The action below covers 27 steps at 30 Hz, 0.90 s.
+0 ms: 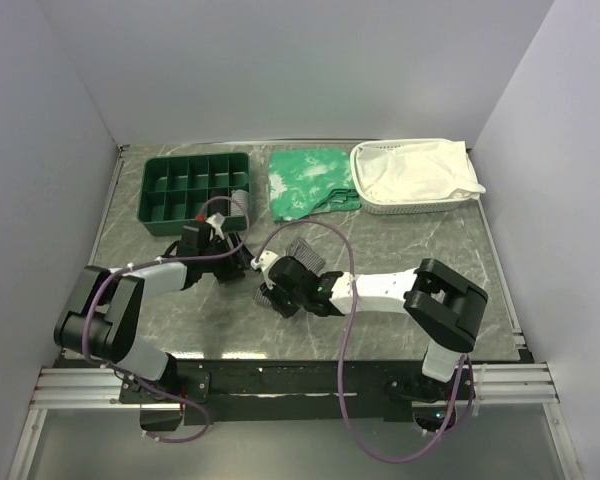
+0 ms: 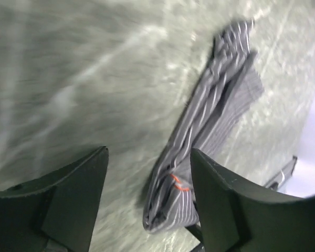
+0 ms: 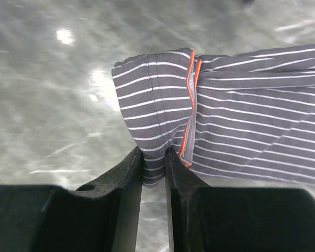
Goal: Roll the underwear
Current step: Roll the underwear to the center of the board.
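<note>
The underwear (image 3: pixel 241 105) is grey with fine pale stripes and an orange-red trim (image 3: pixel 190 100), and it lies folded on the marble table. My right gripper (image 3: pixel 154 157) is shut on its folded near edge, with cloth pinched between both fingers. In the left wrist view the underwear (image 2: pixel 220 94) runs as a long folded strip, its end beside my right-hand finger (image 2: pixel 220 194). My left gripper (image 2: pixel 149 155) is open with nothing held. From above, the left gripper (image 1: pixel 242 262) and right gripper (image 1: pixel 268 280) meet at the underwear (image 1: pixel 302 247) in the table's middle.
A green compartment tray (image 1: pixel 195 190) stands at the back left. Next to it lies a green white-patterned cloth (image 1: pixel 310 180). A white basket (image 1: pixel 380 205) with white cloth (image 1: pixel 420 172) sits at the back right. Purple cables loop over both arms.
</note>
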Motion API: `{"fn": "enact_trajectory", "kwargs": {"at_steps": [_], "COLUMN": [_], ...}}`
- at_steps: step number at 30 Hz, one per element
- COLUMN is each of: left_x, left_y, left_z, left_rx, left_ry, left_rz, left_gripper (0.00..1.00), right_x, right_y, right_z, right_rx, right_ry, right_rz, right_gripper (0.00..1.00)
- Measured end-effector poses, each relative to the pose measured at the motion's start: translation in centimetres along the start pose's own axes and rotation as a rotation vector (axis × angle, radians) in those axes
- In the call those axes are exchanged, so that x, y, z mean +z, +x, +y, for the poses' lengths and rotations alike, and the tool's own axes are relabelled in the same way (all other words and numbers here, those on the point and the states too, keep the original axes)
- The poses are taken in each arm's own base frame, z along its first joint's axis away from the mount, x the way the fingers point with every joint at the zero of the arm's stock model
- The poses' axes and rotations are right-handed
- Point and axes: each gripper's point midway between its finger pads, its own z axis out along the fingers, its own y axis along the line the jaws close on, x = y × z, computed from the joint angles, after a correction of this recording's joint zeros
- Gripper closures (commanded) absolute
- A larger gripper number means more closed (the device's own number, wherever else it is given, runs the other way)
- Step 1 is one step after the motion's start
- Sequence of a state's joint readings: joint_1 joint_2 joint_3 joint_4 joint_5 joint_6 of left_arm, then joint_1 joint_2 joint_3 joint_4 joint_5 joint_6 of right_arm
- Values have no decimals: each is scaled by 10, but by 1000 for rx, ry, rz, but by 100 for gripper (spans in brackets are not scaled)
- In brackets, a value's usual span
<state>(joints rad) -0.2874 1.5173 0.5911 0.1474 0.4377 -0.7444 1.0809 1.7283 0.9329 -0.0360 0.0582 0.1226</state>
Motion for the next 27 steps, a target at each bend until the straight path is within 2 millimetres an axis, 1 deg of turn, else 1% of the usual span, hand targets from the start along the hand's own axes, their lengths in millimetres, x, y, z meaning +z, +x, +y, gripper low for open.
{"fn": "enact_trajectory", "kwargs": {"at_steps": [2, 5, 11, 12, 17, 18, 22, 27], "left_x": [-5, -11, -25, -27, -38, -39, -41, -41], "left_y": [-7, -10, -1, 2, 10, 11, 11, 11], "left_z": [8, 14, 19, 19, 18, 17, 13, 5], "left_rx": [-14, -21, -14, -11, 9, 12, 22, 36], "left_ry": [-43, -81, -85, -79, -40, -35, -11, 29], "left_rz": [-33, -62, -93, -98, -125, -129, -139, -136], "left_gripper": [28, 28, 28, 28, 27, 27, 27, 27], "right_x": [0, -1, -7, -8, -11, -12, -13, -14], "right_y": [-1, -2, -3, -2, -1, -1, 1, 4], "right_z": [4, 8, 13, 15, 17, 16, 15, 20], "right_rx": [35, 99, 210, 227, 318, 334, 406, 489], "right_ry": [-55, -157, -324, -352, -462, -474, -495, -520], "right_rz": [-5, -3, 12, 17, 31, 30, 22, 10], "right_gripper": [78, 78, 79, 81, 88, 94, 99, 100]}}
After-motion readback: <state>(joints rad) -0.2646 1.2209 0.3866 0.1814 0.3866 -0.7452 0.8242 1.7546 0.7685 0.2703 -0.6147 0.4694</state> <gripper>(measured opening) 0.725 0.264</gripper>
